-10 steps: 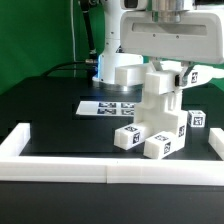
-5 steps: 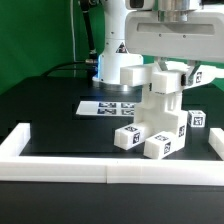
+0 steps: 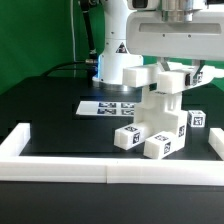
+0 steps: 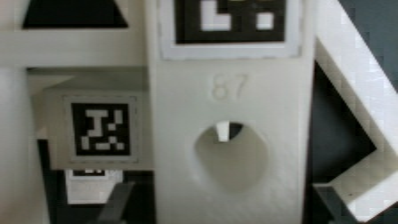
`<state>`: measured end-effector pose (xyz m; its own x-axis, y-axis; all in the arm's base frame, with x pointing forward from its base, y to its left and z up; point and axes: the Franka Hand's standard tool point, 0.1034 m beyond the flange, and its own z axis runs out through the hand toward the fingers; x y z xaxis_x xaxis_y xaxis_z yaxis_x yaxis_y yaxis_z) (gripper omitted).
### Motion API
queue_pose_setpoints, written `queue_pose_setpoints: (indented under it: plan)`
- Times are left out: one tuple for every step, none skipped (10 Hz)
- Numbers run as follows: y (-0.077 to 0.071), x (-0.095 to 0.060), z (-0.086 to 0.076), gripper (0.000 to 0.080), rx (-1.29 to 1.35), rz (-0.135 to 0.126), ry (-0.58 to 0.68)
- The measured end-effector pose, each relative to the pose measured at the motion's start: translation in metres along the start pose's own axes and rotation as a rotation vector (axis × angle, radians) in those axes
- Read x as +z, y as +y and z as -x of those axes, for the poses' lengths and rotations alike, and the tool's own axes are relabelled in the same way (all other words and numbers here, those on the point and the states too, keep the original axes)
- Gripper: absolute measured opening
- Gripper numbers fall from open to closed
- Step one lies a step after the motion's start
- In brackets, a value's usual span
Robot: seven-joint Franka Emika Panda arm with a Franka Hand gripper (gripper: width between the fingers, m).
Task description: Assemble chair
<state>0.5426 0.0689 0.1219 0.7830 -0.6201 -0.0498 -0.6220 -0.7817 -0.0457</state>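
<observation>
1. At the front, a low white border wall runs across the whole width of the picture.
2. Left of centre, farther back, the marker board lies flat. It is in the same place as a second ago.
3. Behind it stands the white base of the robot arm.
4. Right of centre stands the chair, a stack of chunky white plastic blocks with black-and-white square tags. It is near the front wall but apart from it, and its lower blocks have not moved.
5. Above it the big white gripper reaches down on the top block of the stack. The fingers seem to pinch this block at a middle width, neither spread wide nor pressed together. In the wrist view a white tagged face fills the picture, very close.
6. During the last second the top block and the tag on its right side went a little to the right together with the gripper – a small correction, not a transport. I judge that this block is being seated or turned into its joint and is not yet released.
7. At the right, near the stack, a small white tagged cube waits loose – so the assembly is probably not finished.
</observation>
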Motion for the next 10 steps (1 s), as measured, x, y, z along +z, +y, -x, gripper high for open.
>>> queue_pose_setpoints:
  plan:
    - [0.0,0.0001,0.0,0.0289,-0.001,0.0,0.0]
    - [0.0001,0.0004,-0.0007,0.0289,-0.017,-0.003,0.006]
    - [0.0004,0.0007,-0.0013,0.0289,-0.036,-0.004,0.01]
    - [0.0002,0.0004,-0.0022,0.0289,-0.05,-0.007,0.014]
    - [0.0001,0.0002,-0.0027,0.0289,-0.062,-0.008,0.016]
    - [0.0001,0.0004,-0.0029,0.0289,-0.067,-0.008,0.016]
    - [0.0001,0.0008,-0.0033,0.0289,-0.067,-0.007,0.017]
    - [0.0005,0.0007,-0.0048,0.0289,-0.066,-0.009,0.02]
    - [0.0005,0.0005,-0.0055,0.0289,-0.064,-0.01,0.022]
    - [0.0003,0.0005,-0.0054,0.0289,-0.065,-0.01,0.022]
